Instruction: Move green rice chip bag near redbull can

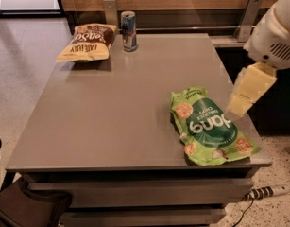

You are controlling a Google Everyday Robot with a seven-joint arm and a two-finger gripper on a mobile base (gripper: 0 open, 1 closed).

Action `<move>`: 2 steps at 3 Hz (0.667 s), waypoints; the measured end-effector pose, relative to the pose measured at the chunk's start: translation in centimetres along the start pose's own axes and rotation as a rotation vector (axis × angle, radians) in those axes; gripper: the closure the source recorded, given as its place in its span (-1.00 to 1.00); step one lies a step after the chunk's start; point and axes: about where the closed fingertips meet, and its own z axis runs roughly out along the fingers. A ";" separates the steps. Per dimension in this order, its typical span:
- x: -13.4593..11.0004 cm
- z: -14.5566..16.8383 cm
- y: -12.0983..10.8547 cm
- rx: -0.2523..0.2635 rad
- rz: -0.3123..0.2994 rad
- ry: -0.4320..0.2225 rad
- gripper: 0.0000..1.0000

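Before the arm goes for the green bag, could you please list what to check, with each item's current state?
1. Green bag lies flat at the table's near right: ok.
2. Gripper above bag: not ok; it hangs by the bag's right edge.
3. Bag grasped: not ok.
4. Can upright at far edge: ok.
5. Free spot by can: ok on its right; brown bag lies on its left.
6. Bag near can: not ok, far apart.
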 end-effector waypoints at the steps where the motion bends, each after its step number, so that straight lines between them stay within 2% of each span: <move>1: -1.5 6.4 0.9 -0.075 0.204 0.002 -1.00; 2: -2.6 10.7 3.4 -0.151 0.338 -0.023 -1.00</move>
